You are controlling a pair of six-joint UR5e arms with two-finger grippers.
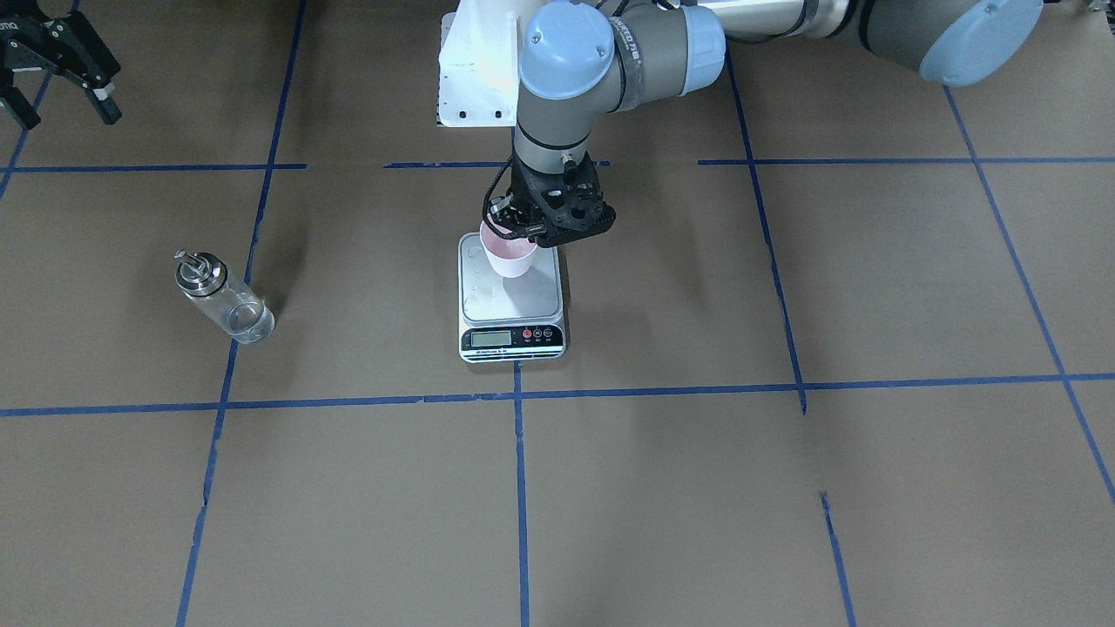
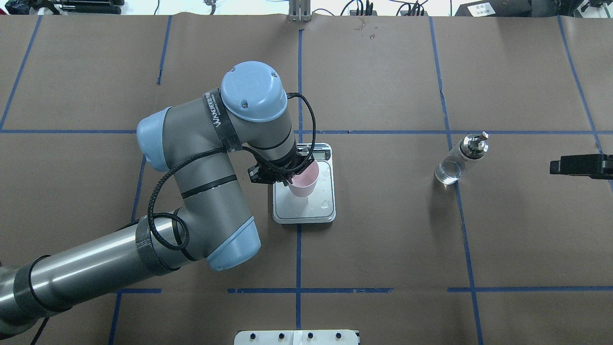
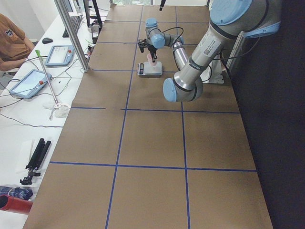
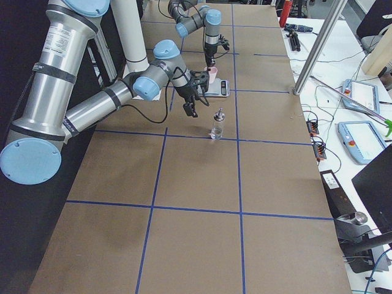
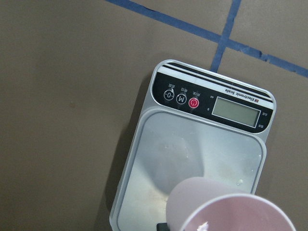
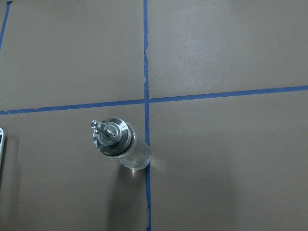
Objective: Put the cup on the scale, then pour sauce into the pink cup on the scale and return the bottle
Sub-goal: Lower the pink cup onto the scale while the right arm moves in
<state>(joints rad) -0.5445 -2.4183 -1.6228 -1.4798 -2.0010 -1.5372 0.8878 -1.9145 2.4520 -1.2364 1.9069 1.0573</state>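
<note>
The pale pink cup [image 1: 510,255] is over the back half of the scale [image 1: 514,305], whose platform is silver and whose front strip is black. My left gripper [image 1: 516,228] is shut on the cup's rim from above. I cannot tell whether the cup's base touches the platform. The left wrist view shows the cup [image 5: 214,207] at the bottom edge over the scale [image 5: 192,154]. The clear glass bottle [image 2: 459,158] with a metal cap stands upright, well apart on my right. My right gripper [image 1: 61,109] is open and empty, high and beyond the bottle [image 6: 120,144].
Brown paper with blue tape lines covers the table [image 2: 383,239]. A few water drops lie on the scale's platform [image 2: 325,205]. A white mounting plate [image 2: 297,337] is at the near edge.
</note>
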